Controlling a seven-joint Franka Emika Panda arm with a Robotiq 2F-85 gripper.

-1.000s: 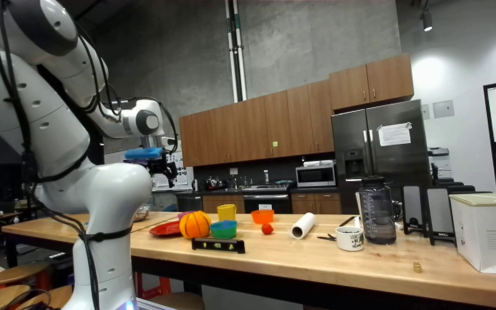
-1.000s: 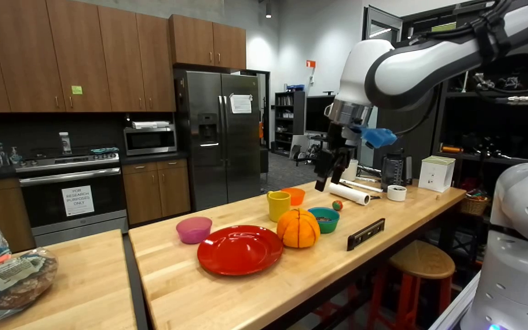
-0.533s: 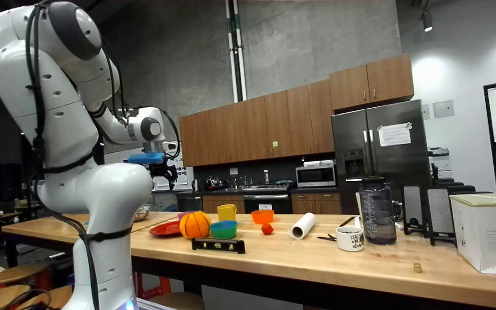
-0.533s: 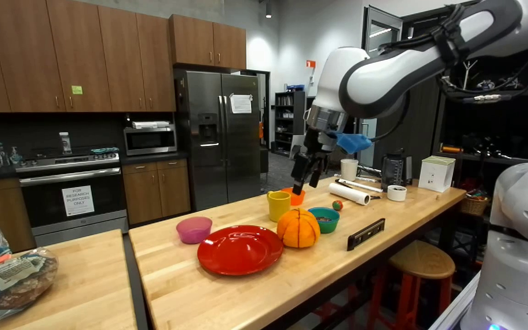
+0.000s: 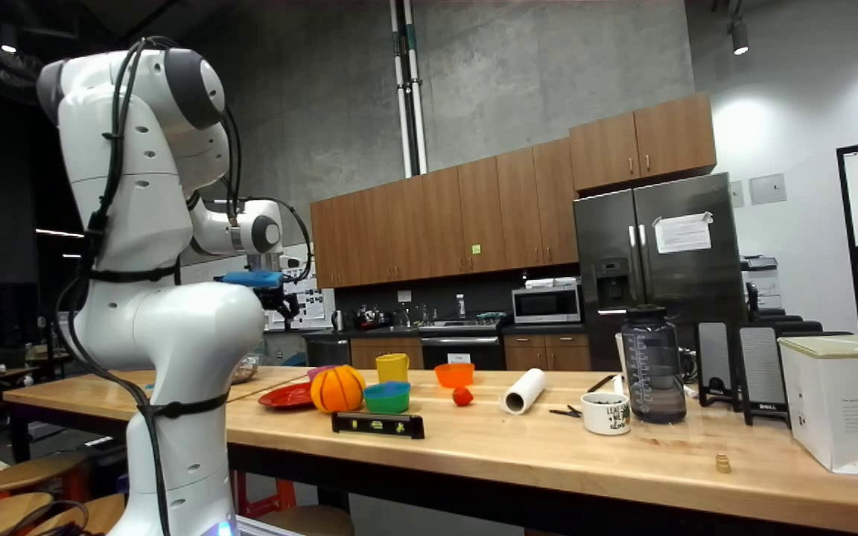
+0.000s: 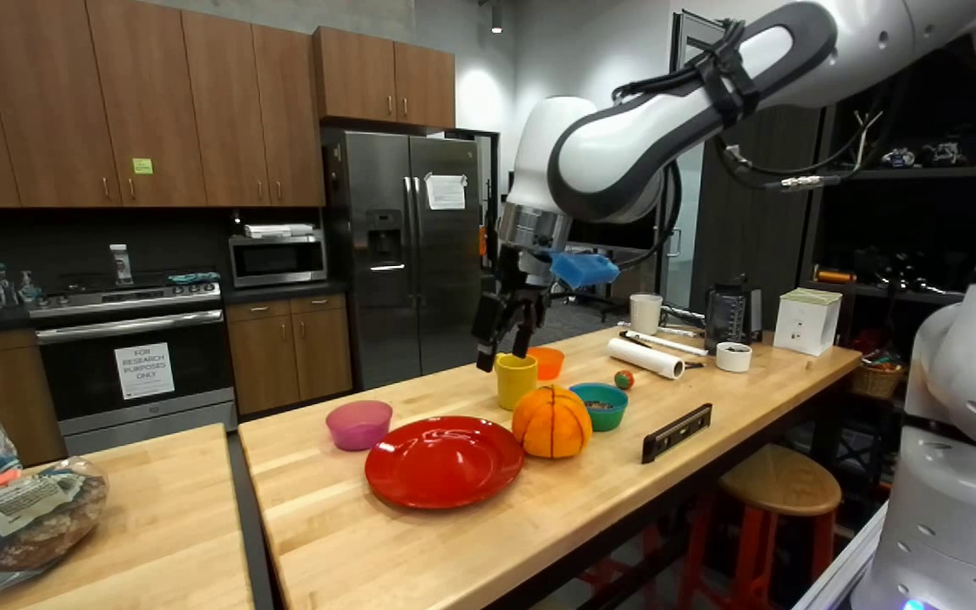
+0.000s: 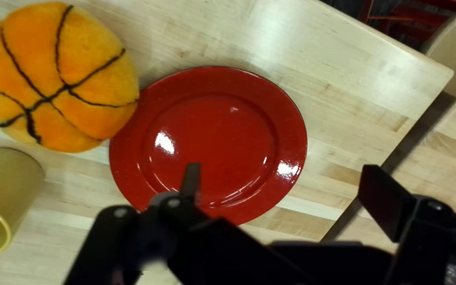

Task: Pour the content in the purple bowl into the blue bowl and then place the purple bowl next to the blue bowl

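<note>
The purple bowl (image 6: 359, 424) stands upright beyond the red plate; its inside is hard to see. In an exterior view it is mostly hidden behind the plate and ball (image 5: 319, 371). No clearly blue bowl shows; the closest is a teal-green bowl (image 6: 600, 408) with small dark bits inside, which also shows in an exterior view (image 5: 386, 400). My gripper (image 6: 503, 356) is open and empty, in the air above the table near the yellow mug. In the wrist view its fingers (image 7: 281, 170) are wide apart over the red plate's edge; the purple bowl cannot be made out there.
The red plate (image 6: 444, 464), orange plush ball (image 6: 551, 422) and yellow mug (image 6: 516, 383) stand between the two bowls. An orange bowl (image 6: 547, 363), small red ball (image 6: 623, 379), paper roll (image 6: 647, 357) and black level (image 6: 676, 432) are also on the table. A gap separates two tabletops.
The arm has swung across the table, from above the paper roll, past the orange bowl, to near the yellow mug, toward the purple bowl's side. The gripper stays open. The table objects have not moved.
</note>
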